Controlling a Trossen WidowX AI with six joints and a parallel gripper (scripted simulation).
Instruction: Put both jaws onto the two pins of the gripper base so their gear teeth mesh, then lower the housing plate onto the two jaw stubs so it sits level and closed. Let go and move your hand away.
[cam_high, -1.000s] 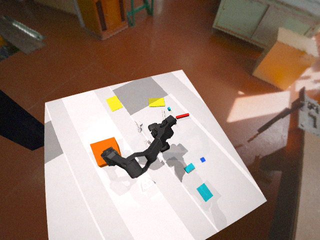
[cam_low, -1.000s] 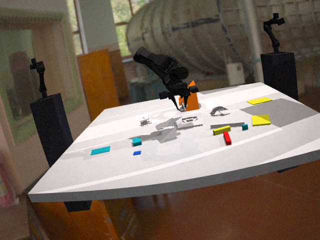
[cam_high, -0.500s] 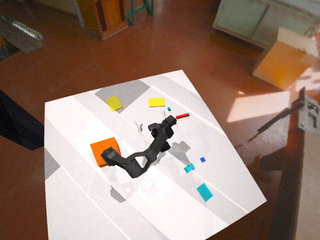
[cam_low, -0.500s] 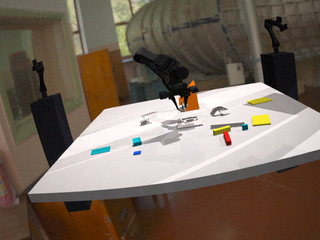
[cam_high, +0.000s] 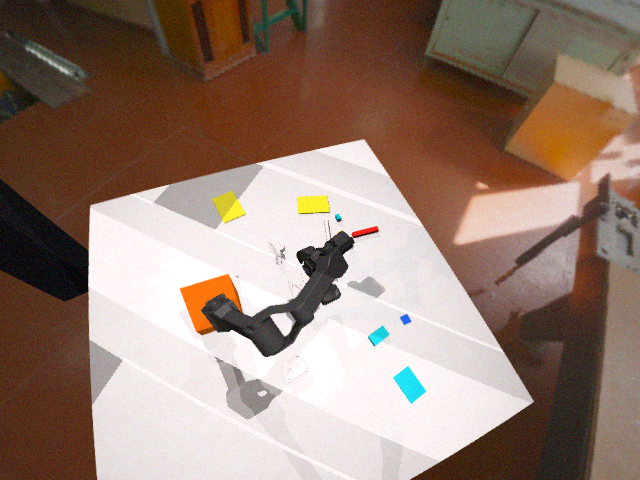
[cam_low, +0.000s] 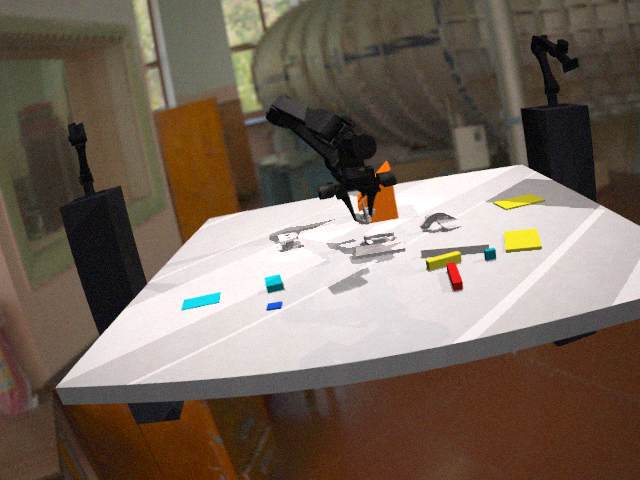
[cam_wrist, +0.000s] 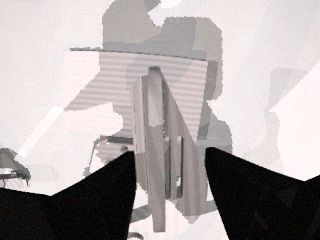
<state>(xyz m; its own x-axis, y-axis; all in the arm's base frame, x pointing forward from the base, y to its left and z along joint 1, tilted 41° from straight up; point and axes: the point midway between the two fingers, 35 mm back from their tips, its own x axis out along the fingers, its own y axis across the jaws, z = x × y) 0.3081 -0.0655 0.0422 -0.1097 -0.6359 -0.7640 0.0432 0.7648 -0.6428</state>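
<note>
My gripper (cam_low: 363, 219) (cam_wrist: 171, 158) is shut on a light grey part (cam_wrist: 156, 112) with a slotted, tapering body, probably a jaw, held above the table. In the wrist view a pale ridged plate (cam_wrist: 82, 75) lies beyond and below it; it also shows in the exterior view (cam_low: 374, 252). A low part with a hole (cam_wrist: 109, 150) lies close to the plate, partly hidden by the held part. A curved grey part (cam_low: 431, 222) (cam_high: 280, 253), perhaps the other jaw, lies apart from them. A small pale part (cam_low: 289, 240) lies on the other side. Which is the gripper base I cannot tell.
An orange block (cam_high: 221, 286) (cam_low: 383, 205) stands behind the gripper. A grey bar (cam_low: 454, 251), yellow bar (cam_low: 444, 260), red bar (cam_low: 454, 276) and teal cube (cam_low: 490, 253) lie at the right. Two yellow plates (cam_low: 522, 240) (cam_high: 228, 206), cyan pieces (cam_low: 273, 283) (cam_high: 409, 384) and a blue tile (cam_low: 274, 305) lie around.
</note>
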